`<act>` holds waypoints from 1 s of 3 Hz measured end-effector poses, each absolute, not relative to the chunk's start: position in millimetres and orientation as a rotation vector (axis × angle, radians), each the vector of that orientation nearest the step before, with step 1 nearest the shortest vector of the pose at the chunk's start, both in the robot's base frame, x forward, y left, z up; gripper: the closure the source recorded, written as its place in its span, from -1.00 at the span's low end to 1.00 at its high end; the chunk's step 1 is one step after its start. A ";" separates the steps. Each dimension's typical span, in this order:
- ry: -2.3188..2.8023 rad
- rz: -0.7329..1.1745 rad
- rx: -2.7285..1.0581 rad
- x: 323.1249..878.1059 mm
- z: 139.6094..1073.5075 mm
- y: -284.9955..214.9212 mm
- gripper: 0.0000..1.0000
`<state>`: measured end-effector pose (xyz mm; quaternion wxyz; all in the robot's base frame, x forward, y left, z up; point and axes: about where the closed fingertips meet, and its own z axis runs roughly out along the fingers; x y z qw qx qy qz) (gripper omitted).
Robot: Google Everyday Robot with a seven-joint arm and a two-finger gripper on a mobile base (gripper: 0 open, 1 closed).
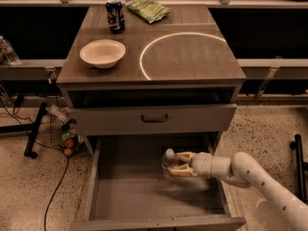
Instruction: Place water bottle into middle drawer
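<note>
My gripper (179, 164), in from the right, is opening to release the water bottle (168, 162), which is approx upright w/ cap up, just left of my fingers, inside the open middle drawer (130, 196), right of center, so release is straight down.

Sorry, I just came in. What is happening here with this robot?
The robot's arm reaches in from the right, and its gripper is releasing a small water bottle, cap up, inside the open drawer of a grey cabinet. I cannot tell whether the bottle touches the drawer floor. A bowl, a soda can and a snack bag sit on top.
</note>
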<state>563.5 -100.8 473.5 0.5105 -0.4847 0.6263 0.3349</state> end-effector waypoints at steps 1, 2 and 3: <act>1.533 0.798 -1.145 567.7 459.2 -102.9 0.27; 1.570 0.794 -1.134 570.4 449.9 -108.4 -0.36; 1.588 0.790 -1.128 570.3 447.2 -112.9 -0.82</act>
